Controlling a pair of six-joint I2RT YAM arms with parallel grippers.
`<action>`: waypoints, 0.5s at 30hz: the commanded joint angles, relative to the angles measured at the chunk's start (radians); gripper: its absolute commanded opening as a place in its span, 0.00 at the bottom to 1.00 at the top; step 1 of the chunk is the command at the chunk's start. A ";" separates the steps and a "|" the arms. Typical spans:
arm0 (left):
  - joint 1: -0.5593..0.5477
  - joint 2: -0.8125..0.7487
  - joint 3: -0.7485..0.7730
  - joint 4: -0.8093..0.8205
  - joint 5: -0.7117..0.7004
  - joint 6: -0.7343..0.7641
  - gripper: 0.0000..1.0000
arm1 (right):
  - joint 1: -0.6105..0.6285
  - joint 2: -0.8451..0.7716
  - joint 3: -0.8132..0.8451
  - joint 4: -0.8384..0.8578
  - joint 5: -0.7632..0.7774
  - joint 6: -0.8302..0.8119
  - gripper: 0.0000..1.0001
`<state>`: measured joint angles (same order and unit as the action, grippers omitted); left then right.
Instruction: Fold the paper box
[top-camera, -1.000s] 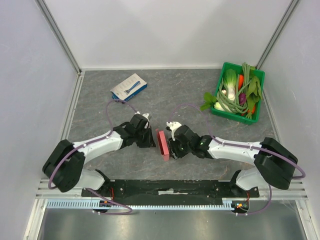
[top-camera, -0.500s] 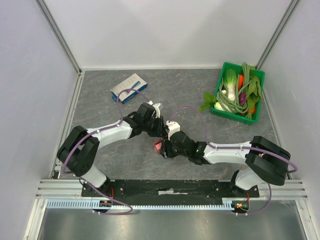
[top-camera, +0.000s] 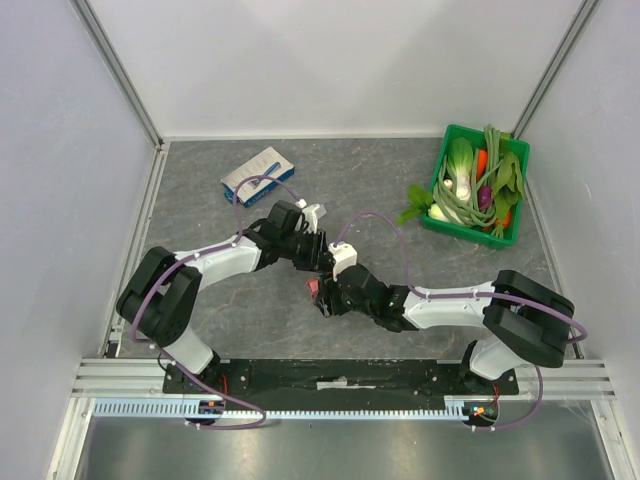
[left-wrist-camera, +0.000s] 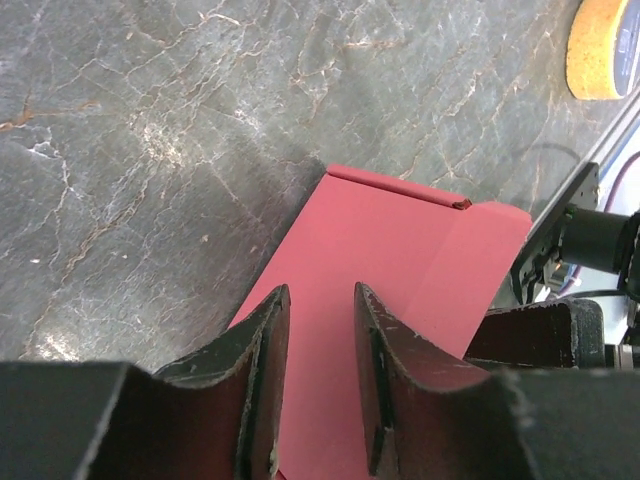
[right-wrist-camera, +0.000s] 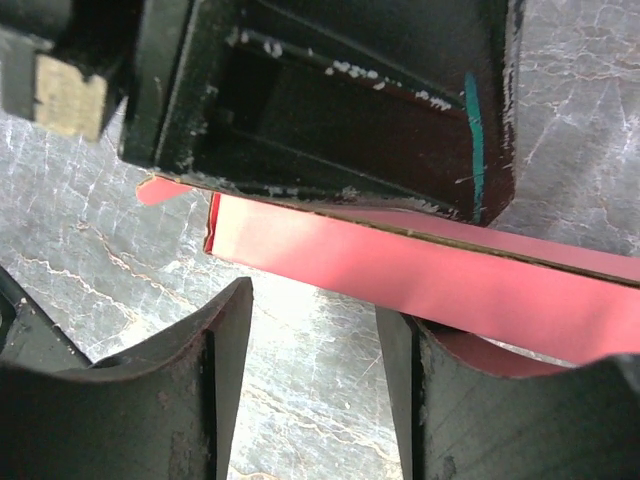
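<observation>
Left gripper (left-wrist-camera: 320, 292): its fingers are a little apart with nothing pinched between them, and you can see pink card through the slot. Right gripper (right-wrist-camera: 312, 300) has its fingers spread wider, with bare stone showing in the gap. The long edge of the paper box (right-wrist-camera: 400, 275) runs just past its tips, and whether the right-hand finger is brushing the card I can't tell. So nobody's got a hold on it right now.

The box sits between the two grippers, about mid-width of the table (top-camera: 400, 200) and somewhat closer to the near edge than the far one. From overhead only a sliver of pink shows between the arms. From the left wrist you get one flat panel, a crease running into a second panel, and a thin lip turned up along the far edge.

My read on handling:
- It's thin card, so it's basically weightless and will skate across that smooth stone if it gets pushed rather than pinned.
- It's stiff along a panel and floppy at the creases, so it'll want to bend where it's already scored, which is good.
- It's easy to dent or tear at the tabs, so I wouldn't pinch corners.

I'd pin one panel flat from above, close to the crease, and have the other gripper catch the raised lip or a free long edge and roll it over.

The white-and-blue box (top-camera: 258, 175) near the far left corner and the green crate (top-camera: 470, 235) of veg at the far right are well out of the way.
</observation>
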<state>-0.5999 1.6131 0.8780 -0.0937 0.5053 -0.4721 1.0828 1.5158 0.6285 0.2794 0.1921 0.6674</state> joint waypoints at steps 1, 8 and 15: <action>-0.003 0.011 0.021 -0.018 0.135 0.061 0.38 | -0.003 0.006 0.014 0.095 0.076 -0.045 0.58; 0.003 -0.127 -0.019 -0.008 -0.065 0.023 0.47 | -0.001 -0.020 0.002 0.072 0.075 -0.031 0.52; 0.003 -0.209 0.004 -0.109 -0.183 0.046 0.56 | -0.001 -0.031 -0.027 0.067 0.076 -0.017 0.52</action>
<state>-0.5915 1.4662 0.8608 -0.1387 0.4122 -0.4610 1.0824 1.5089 0.6201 0.2981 0.2279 0.6540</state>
